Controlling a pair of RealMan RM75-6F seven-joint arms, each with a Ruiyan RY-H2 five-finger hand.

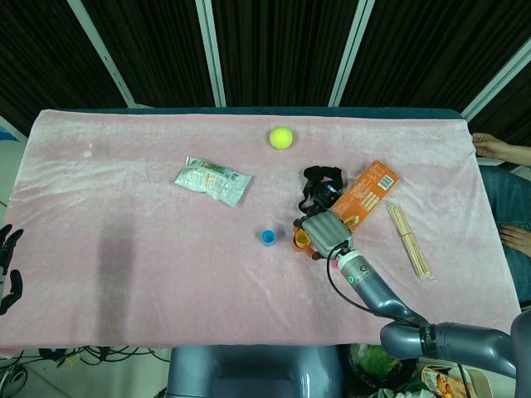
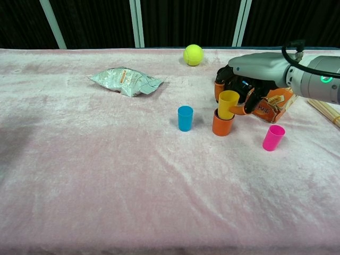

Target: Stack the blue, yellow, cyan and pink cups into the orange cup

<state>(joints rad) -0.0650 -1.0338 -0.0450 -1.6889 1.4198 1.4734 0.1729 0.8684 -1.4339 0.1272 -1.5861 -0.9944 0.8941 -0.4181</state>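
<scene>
The right hand [image 2: 245, 87], grey shell with black and orange fingers, grips the yellow cup [image 2: 228, 104], a smooth tapered plastic tumbler tilted slightly and set partway down into the orange cup [image 2: 222, 125], which stands upright on the bench [image 2: 106, 175], covered with a soft, crushed pink velvet cloth. Whether a blue cup sits inside the orange cup cannot be told. The cyan cup [image 2: 185, 118] stands upright just left of the orange cup, apart from it; the pink cup [image 2: 273, 137] stands to the orange cup's right and a little nearer the chest camera. Behind the orange cup, partly hidden by the hand, lie an orange cardboard box [image 1: 367, 193] and a black tangle of strap [image 1: 319, 182]. A fuzzy yellow-green ball [image 2: 193, 54] rests farther back, a crinkled foil packet [image 2: 125, 81] far back-left, a bundle of thin wooden sticks [image 1: 408, 240] well right. The left hand [image 1: 8, 267], black with fingers spread, holding nothing, hangs off the bench's far left edge
</scene>
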